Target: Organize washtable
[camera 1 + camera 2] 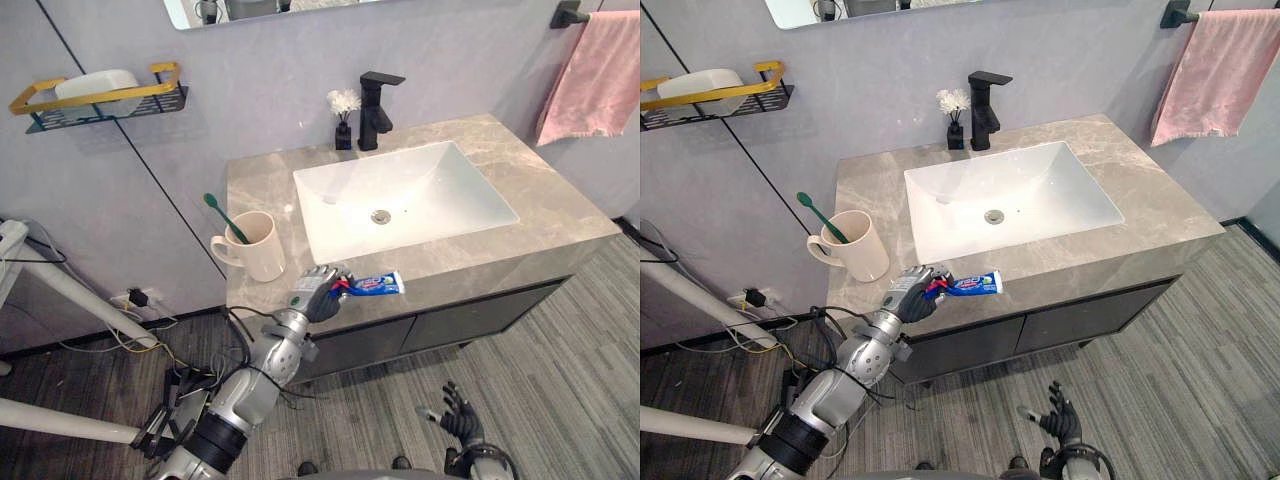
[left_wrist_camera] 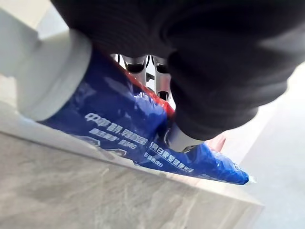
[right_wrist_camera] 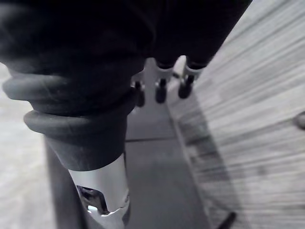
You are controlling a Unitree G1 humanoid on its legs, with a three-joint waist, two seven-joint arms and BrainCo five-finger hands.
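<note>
Toothpaste tube (image 2: 124, 129), blue with a red band. Two rows of white characters run along its side, the upper row larger and the lower finer. Neither row can be read with certainty. From the head views the tube's print is too small to make out. No other lettering is legible.

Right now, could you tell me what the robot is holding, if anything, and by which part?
The left hand grips the toothpaste tube by its end nearest the mug; the right hand holds nothing.

Glossy plastic toothpaste tube (image 1: 372, 285), polished stone-look countertop (image 1: 560, 215), smooth white basin (image 1: 440, 190), matt black faucet (image 1: 375, 115), pink cloth towel (image 1: 595, 80)
</note>
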